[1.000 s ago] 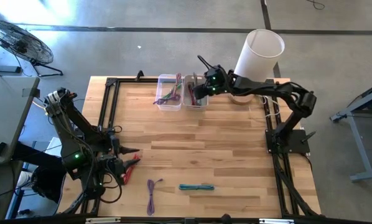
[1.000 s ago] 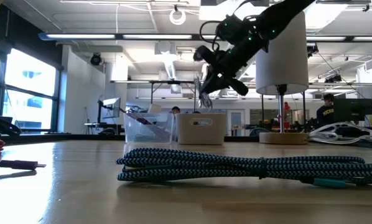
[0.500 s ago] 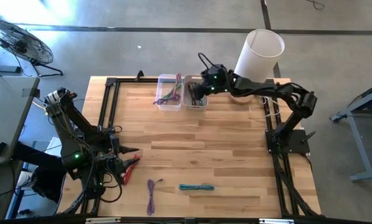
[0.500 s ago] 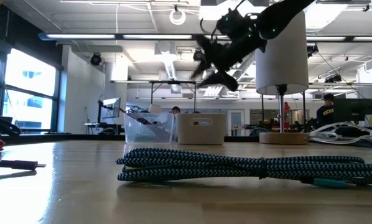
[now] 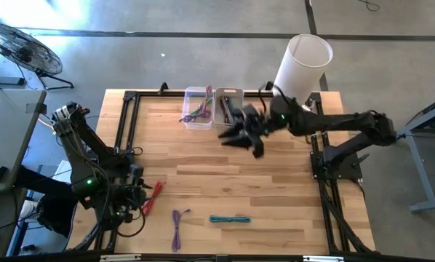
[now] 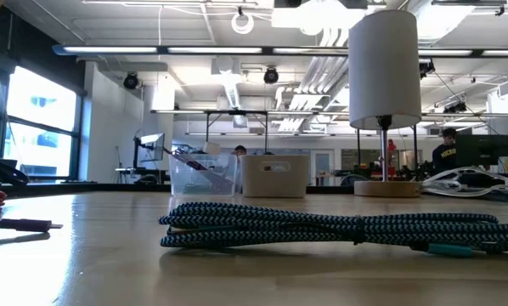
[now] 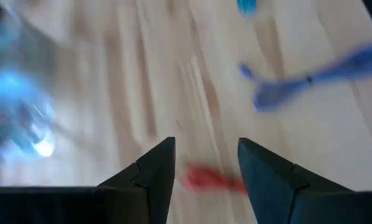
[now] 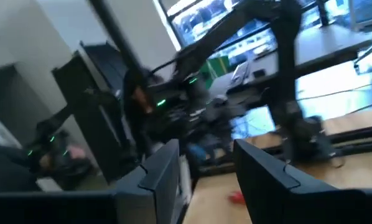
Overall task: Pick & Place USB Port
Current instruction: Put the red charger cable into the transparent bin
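Wooden tabletop in a big workshop w/ ceiling lights & benches behind. On it: two bins at the far edge — clear left bin w/ purple/green cables, right bin next to it; white cylinder at far right. Near edge: teal braided cable, purple cable just beside it, red cable by the left arm.

Right gripper is over the table just in front of the right bin, blurred; fingers apart w/ nothing between. Left gripper well above the table at the near-left corner, fingers apart, red cable directly under the gap, not gripped.

Handling, as a guess: cables are light, floppy, braid gives ok friction. Bundle will sag & could uncoil if pinched by one strand, so better grab across the middle of the coil where strands lie together. Plug ends are stiff but small & slippery — poor hold
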Motion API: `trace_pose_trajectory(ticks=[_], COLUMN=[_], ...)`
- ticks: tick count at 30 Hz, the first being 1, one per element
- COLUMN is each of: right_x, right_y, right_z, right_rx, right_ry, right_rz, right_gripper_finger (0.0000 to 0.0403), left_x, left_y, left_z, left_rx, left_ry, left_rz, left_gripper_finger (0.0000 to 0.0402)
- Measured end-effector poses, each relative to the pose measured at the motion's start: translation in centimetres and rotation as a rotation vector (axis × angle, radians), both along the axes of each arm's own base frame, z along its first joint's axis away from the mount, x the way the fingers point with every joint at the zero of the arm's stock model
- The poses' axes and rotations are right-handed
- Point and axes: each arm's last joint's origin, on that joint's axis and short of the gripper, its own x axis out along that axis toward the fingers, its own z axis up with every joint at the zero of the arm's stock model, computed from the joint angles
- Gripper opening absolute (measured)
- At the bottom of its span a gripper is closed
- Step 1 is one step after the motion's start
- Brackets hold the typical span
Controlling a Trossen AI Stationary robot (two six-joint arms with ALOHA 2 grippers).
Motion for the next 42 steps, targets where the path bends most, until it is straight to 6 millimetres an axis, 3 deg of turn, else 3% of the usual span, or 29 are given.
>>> trace_pose_trajectory(ticks=[7, 13, 20, 30, 37, 42], right_x=[-1.2, -1.9, -2.2, -2.6, -2.8, -3.1], right_y=[7.0, 10.1, 10.9, 11.0, 11.4, 11.4], right_z=[-0.6, -1.5, -2.0, -2.9, -3.0, -3.4], right_rx=[-0.08, -0.143, -0.281, -0.423, -0.436, -0.458], right_ry=[0.129, 0.203, 0.2, 0.234, 0.211, 0.234], right_rz=[-0.002, -0.018, 0.02, 0.12, 0.267, 0.321], right_gripper_finger=[0.0145, 0.0145, 0.0145, 0.0145, 0.0145, 0.0145], left_x=[-0.4, 0.7, 1.8, 2.9, 4.1, 4.5], left_y=[1.4, 2.1, 1.5, 0.8, -0.1, -0.6], left_z=[-0.6, -1.0, -2.5, -7.0, -8.7, -9.7], left_rx=[-0.183, -0.394, -0.58, -0.453, -0.392, -0.37], left_ry=[0.26, 0.357, 0.411, 0.434, 0.343, 0.369], left_rz=[0.309, 0.627, 0.81, 0.951, 0.936, 0.945], left_gripper_finger=[0.017, 0.017, 0.017, 0.017, 0.017, 0.017])
